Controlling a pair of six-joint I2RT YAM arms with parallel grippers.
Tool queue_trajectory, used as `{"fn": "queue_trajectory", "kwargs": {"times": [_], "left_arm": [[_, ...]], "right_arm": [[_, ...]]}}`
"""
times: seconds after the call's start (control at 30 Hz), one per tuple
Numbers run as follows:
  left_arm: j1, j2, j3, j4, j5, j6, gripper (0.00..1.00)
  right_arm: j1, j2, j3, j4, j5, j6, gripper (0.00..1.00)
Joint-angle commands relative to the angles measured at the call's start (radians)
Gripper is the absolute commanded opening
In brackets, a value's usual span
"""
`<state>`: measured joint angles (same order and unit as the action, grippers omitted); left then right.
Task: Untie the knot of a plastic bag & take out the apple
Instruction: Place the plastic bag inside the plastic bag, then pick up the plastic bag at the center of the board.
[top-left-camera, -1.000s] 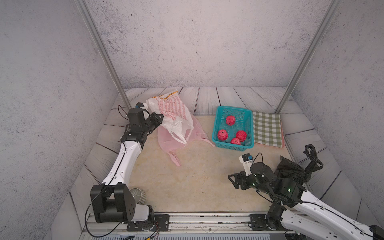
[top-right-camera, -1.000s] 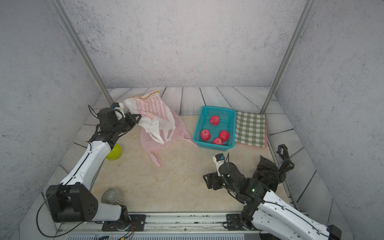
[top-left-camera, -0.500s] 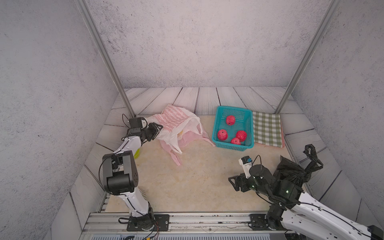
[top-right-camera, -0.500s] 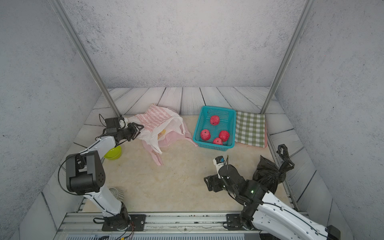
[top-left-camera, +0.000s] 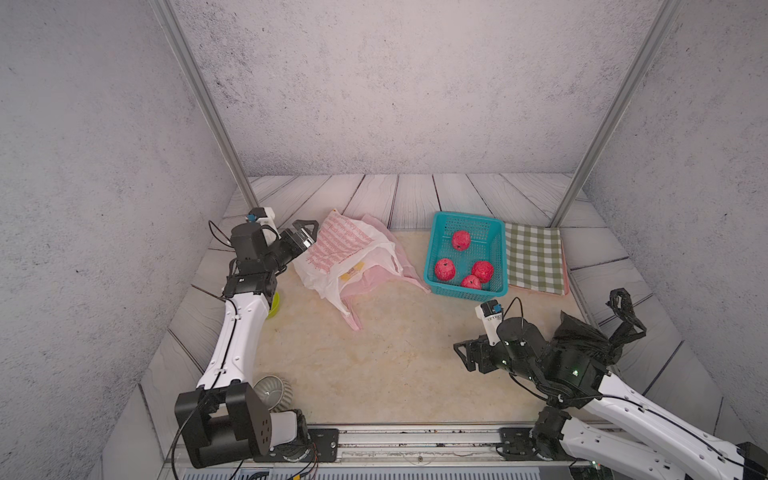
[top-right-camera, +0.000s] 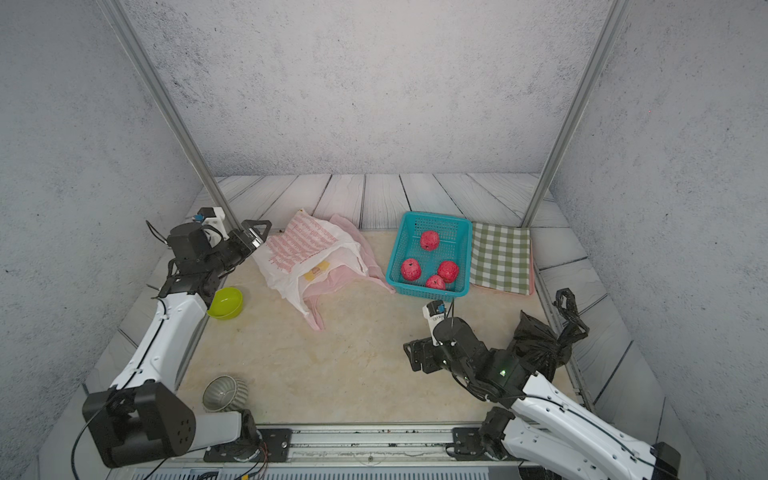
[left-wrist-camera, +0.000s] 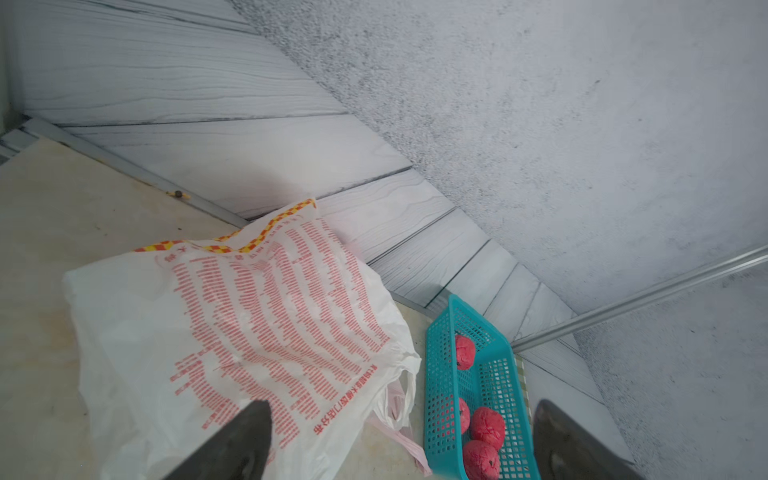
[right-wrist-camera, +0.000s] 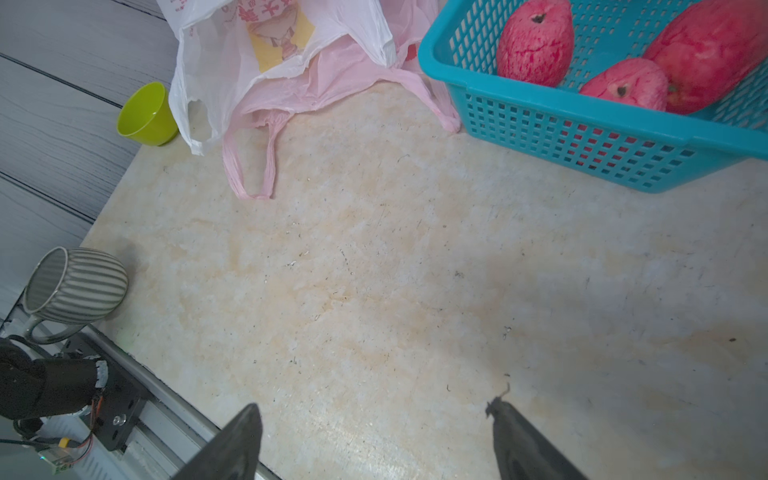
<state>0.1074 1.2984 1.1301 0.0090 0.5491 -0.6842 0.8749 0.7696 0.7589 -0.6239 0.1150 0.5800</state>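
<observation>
A white plastic bag (top-left-camera: 340, 253) with red print lies slack on the table over a pink bag (top-left-camera: 374, 276). My left gripper (top-left-camera: 305, 235) hovers at the white bag's left edge, open, and the left wrist view shows nothing between the jaws of that gripper (left-wrist-camera: 399, 409). Several red apples (top-left-camera: 460, 240) sit in the teal basket (top-left-camera: 432, 253). A black bag (top-left-camera: 582, 340), knotted at its top, stands at the right behind my right arm. My right gripper (top-left-camera: 465, 355) hangs open and empty over bare table, as does that gripper (right-wrist-camera: 374, 409) in its wrist view.
A lime-green bowl (top-right-camera: 225, 302) sits by the left arm. A striped grey cup (top-right-camera: 224, 392) lies near the front rail. A green checked cloth (top-left-camera: 534, 257) lies right of the basket. Two metal posts and grey walls close in the back and sides.
My left gripper has opened and let go of the white bag, which has dropped from hanging to lying flat on the table. The right arm has barely moved.
</observation>
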Motion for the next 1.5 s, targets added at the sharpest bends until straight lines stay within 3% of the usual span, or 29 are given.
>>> {"fn": "queue_trajectory", "kwargs": {"times": [0.0,0.23,0.47,0.6,0.7,0.83,0.93,1.27,1.33,1.47], "left_arm": [[-0.02,0.022,-0.066,0.122,0.064,-0.018,0.99],[-0.081,-0.044,-0.082,0.17,0.123,0.03,0.99],[-0.115,-0.052,-0.078,0.127,0.078,0.061,0.99],[-0.115,-0.025,-0.044,0.077,0.089,0.054,0.99],[-0.113,-0.016,-0.041,0.094,0.116,0.029,0.98],[-0.109,-0.007,-0.041,0.1,0.121,0.02,0.97],[-0.109,0.002,-0.039,0.105,0.131,0.011,0.97],[-0.106,0.014,-0.036,0.115,0.162,-0.011,0.96],[-0.105,0.018,-0.036,0.121,0.168,-0.019,0.96],[-0.097,0.025,-0.038,0.131,0.178,-0.032,0.96]], "right_arm": [[0.001,0.009,0.075,-0.064,0.05,0.041,0.87],[0.0,-0.014,0.299,-0.318,0.312,0.096,0.88],[-0.002,-0.011,0.478,-0.433,0.36,0.163,0.95],[-0.003,0.067,0.631,-0.659,0.564,0.222,0.93],[-0.003,0.023,0.67,-0.752,0.756,0.336,0.91],[-0.003,-0.086,0.649,-0.732,0.882,0.367,0.9],[-0.003,-0.07,0.708,-0.804,0.935,0.372,0.9],[-0.027,0.117,0.8,-0.736,0.874,0.139,0.94],[-0.112,0.148,0.804,-0.712,0.783,0.097,0.95],[-0.45,0.14,0.717,-0.604,0.475,-0.009,0.96]]}}
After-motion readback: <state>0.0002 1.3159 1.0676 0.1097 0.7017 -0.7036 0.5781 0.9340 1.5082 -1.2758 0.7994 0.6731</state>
